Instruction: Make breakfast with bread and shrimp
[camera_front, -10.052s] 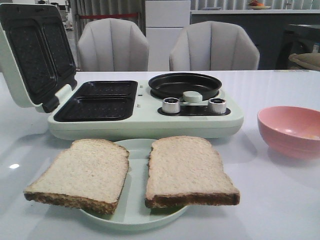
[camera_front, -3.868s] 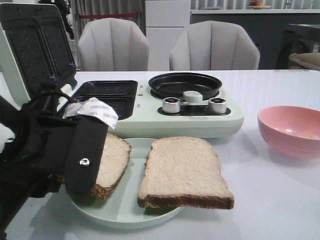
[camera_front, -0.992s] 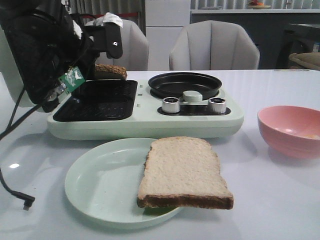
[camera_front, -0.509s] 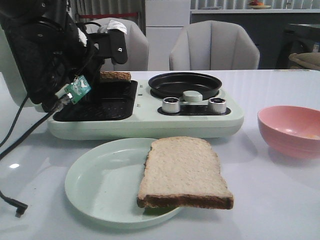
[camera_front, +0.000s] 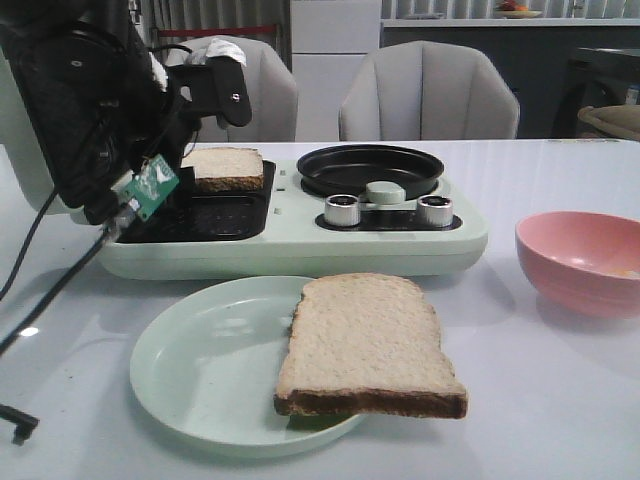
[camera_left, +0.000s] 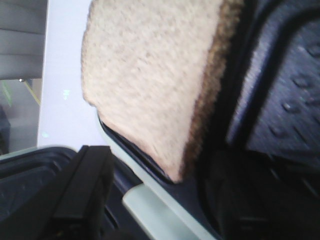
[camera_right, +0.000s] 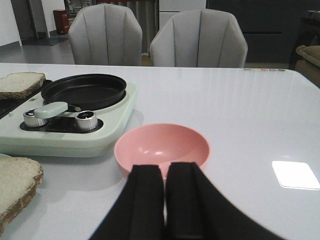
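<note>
White table (camera_front: 560, 400) carries a mint breakfast maker (camera_front: 300, 235), its lid up; 1 bread slice (camera_front: 222, 168) lies on its far grill tray (left gripper (camera_front: 195, 105) above, fingers apart), another slice (camera_front: 365, 345) on the plate (camera_front: 195, 370). Right gripper (camera_right: 164, 192) is partly open near the pink bowl (camera_right: 162, 147).

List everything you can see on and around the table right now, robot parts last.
Bread: two beige slices; one on the plate, one on the far grill tray.
Plate: one, pale green, front of table.
Breakfast maker: one, pale green, lid open; black grill trays, round black pan, two silver knobs.
Bowl: one, pink, right side.
Chairs: two, grey, behind the table.
Shrimp: not visible.
Left gripper: black, over the grill; jaws open.
Right gripper: black, jaws partly open, near the bowl.
</note>
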